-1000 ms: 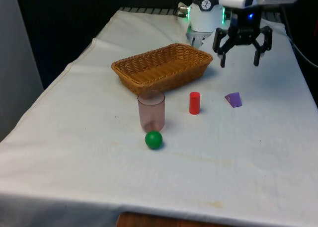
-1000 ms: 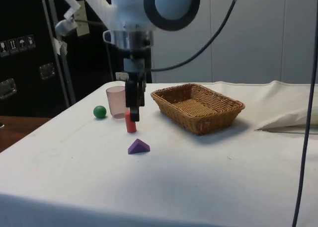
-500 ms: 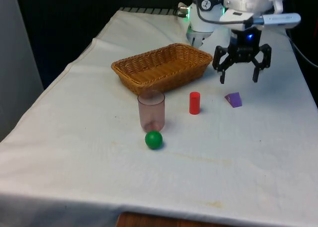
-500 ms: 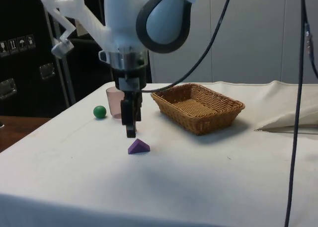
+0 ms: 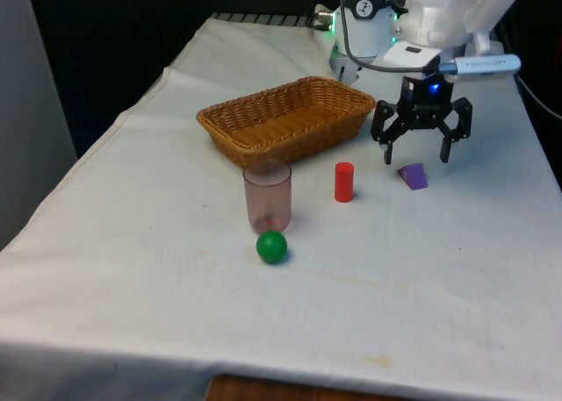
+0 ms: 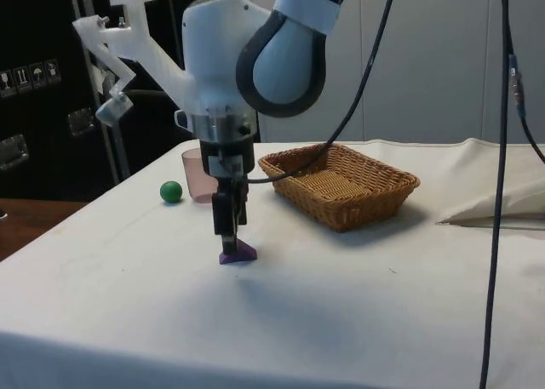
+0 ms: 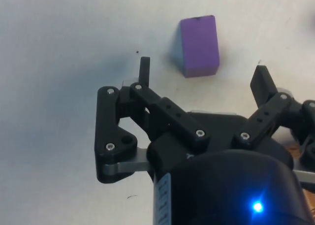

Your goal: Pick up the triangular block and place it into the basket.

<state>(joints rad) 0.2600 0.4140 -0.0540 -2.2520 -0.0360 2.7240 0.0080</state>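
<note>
Lying on the white cloth of the table (image 5: 132, 269), the things run from the front view's left to its right as follows. A woven basket (image 5: 285, 118) sits toward the far edge, set at an angle to the table's sides. Nearer the front edge than the basket stands a translucent pink cup (image 5: 267, 196), upright, and just before it, toward the front edge, rests a green ball (image 5: 271, 247), close to the cup, though contact cannot be told. Beside the cup, toward the right edge, a red cylinder (image 5: 343, 182) stands upright and apart from it. Further toward the right edge lies the purple triangular block (image 5: 413, 175), flat on the cloth, well apart from the basket and a little way from the cylinder.

The black gripper (image 5: 416, 156) hangs low over the block with its claw spread wide, one finger to either side of the block's line and neither touching it. In the side view the gripper (image 6: 228, 240) stands just above the block (image 6: 238, 253), the fingertips close to its upper ridge. In the wrist view the block (image 7: 199, 46) lies on the cloth ahead of the gap between the fingers (image 7: 144, 72), slightly nearer one finger than the other.
</note>
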